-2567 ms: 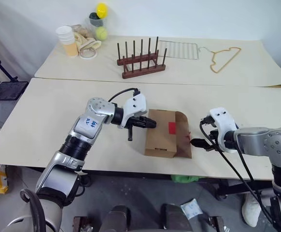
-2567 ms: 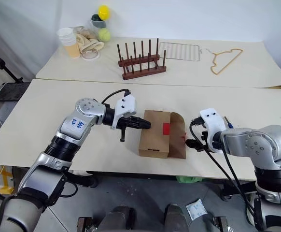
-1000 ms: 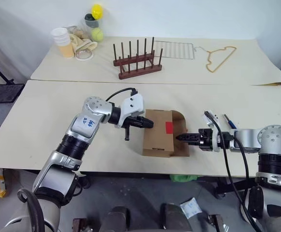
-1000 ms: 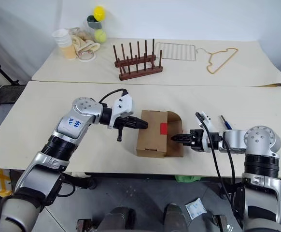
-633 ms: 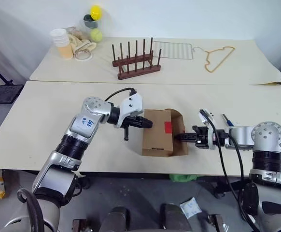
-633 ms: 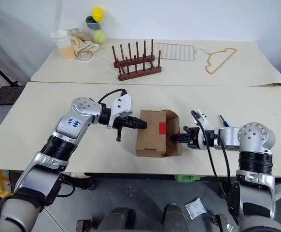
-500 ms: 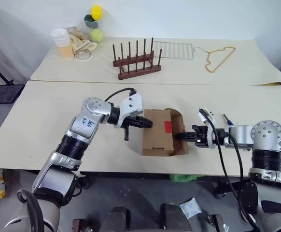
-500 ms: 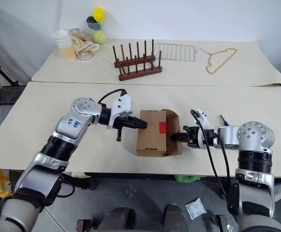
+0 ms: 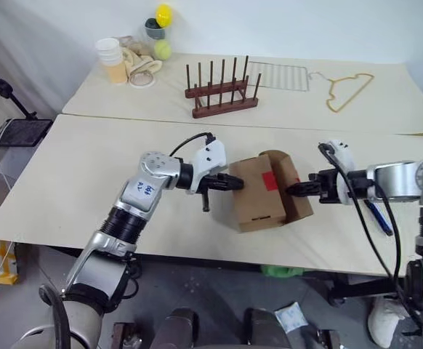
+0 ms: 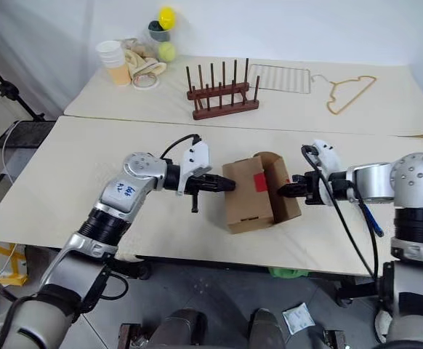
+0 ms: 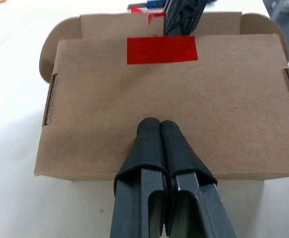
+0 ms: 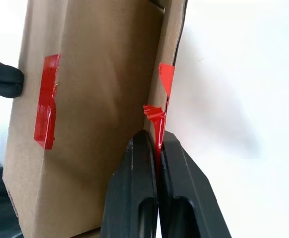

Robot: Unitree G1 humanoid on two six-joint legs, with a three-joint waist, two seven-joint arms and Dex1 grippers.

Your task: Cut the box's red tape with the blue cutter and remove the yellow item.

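Box (image 9: 259,190): brown carton near the front edge of the near worktop (image 9: 73,174), between the two arms, sitting skewed to that edge. Lid flap (image 9: 293,185) on its right side stands raised and open. A patch of red tape (image 9: 270,181) remains on the top panel; in the right wrist view a torn red strip (image 12: 160,116) clings to the flap's edge.

Right end effector (image 9: 296,190): fingers clenched on the flap's edge, the torn strip pinched between them. Arm reaches in from the right.

Left end effector (image 9: 235,184): fingers pressed together, holding nothing, tips touching the box's top panel near its left edge. The left wrist view shows the closed tips (image 11: 154,130) against the cardboard, red patch beyond them.

Blue cutter (image 9: 378,217): lying flat on the worktop to the right of the box, beside the right forearm, partly crossed by a black cable.

Yellow item: cannot be made out inside the box.

Far worktop: wooden peg rack (image 9: 221,93) in the middle, wire grid (image 9: 283,74) and wire hanger (image 9: 348,89) to the right; at the left corner stacked cups (image 9: 112,58), a tennis ball (image 9: 162,49) and a small yellow ball (image 9: 163,14) on a dark holder.
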